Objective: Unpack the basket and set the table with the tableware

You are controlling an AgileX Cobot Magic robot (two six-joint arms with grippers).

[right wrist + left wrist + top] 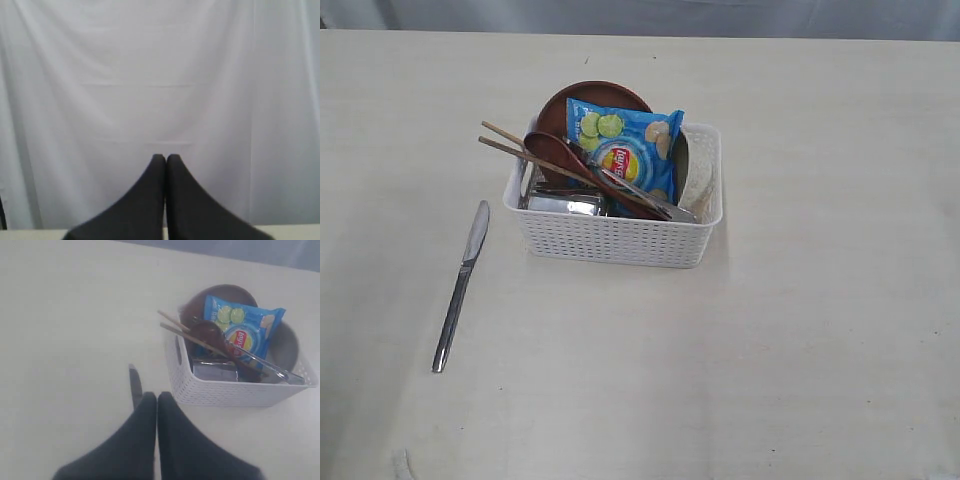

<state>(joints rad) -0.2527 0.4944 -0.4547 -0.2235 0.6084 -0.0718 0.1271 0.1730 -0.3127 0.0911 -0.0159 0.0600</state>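
The white basket (610, 240) (225, 392) stands mid-table on the cream table (800, 350). Inside it are a brown plate (560, 105), a dark red-brown spoon (548, 148), wooden chopsticks (505, 140), a steel fork (650, 198), a steel cup (565, 203) and an off-white bowl (698, 180), with a blue chip bag (625, 150) on top. A steel knife (460, 285) (135, 385) lies on the table left of the basket. My left gripper (157, 396) is shut and empty, held high and well short of the knife and the basket. My right gripper (166, 157) is shut and empty, facing a white curtain.
A white curtain (160, 75) hangs beyond the table's far edge (640, 35). Neither arm shows in the exterior view.
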